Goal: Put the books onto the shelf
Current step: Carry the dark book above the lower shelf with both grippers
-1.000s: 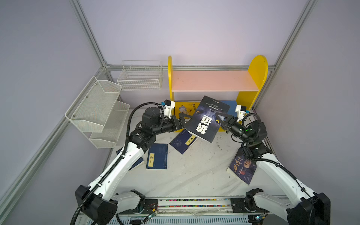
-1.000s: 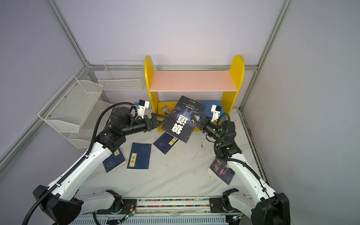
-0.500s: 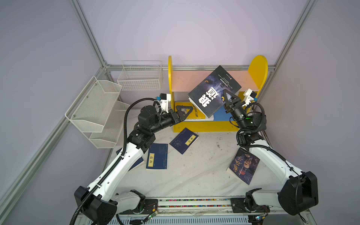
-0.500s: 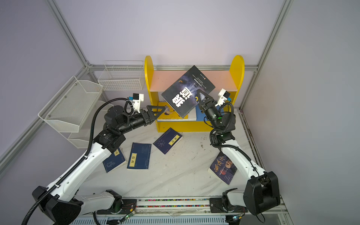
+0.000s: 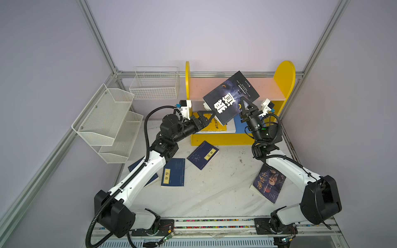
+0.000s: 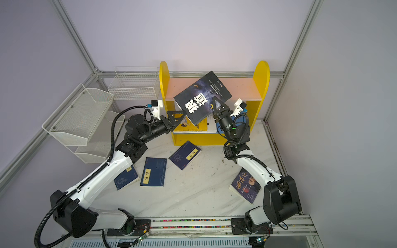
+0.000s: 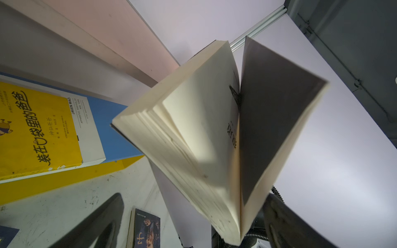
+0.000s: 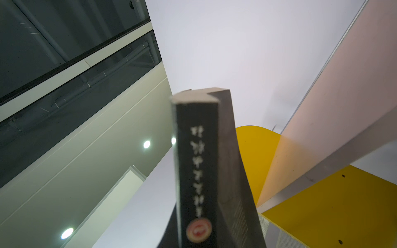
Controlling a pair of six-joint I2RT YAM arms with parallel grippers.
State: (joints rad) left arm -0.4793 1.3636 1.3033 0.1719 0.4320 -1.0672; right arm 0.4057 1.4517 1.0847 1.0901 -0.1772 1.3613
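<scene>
My right gripper (image 5: 245, 105) (image 6: 217, 105) is shut on a dark illustrated book (image 5: 231, 97) (image 6: 202, 97). The book hangs tilted in front of the pink upper board (image 5: 199, 90) of the yellow shelf (image 5: 285, 79) (image 6: 261, 77). Its spine (image 8: 197, 171) fills the right wrist view, and its pages (image 7: 193, 137) fan open in the left wrist view. My left gripper (image 5: 206, 117) (image 6: 177, 117) is open just left of and below it, holding nothing. A yellow book (image 5: 214, 126) (image 7: 36, 133) lies on a white book (image 7: 90, 128) on the lower tier. Three navy books (image 5: 203, 154) (image 5: 173, 172) (image 5: 139, 167) and another dark book (image 5: 268, 182) lie on the table.
A white mesh tiered rack (image 5: 103, 120) hangs on the left wall, and a white wire basket (image 5: 154, 85) hangs on the back wall beside the shelf. One navy book lies partly under my left arm. The right arm's forearm passes over the dark book's corner.
My right gripper has lifted the dark book from in front of the lower tier up to the pink board's height. My left gripper stayed open, high in front of the shelf's left end.
</scene>
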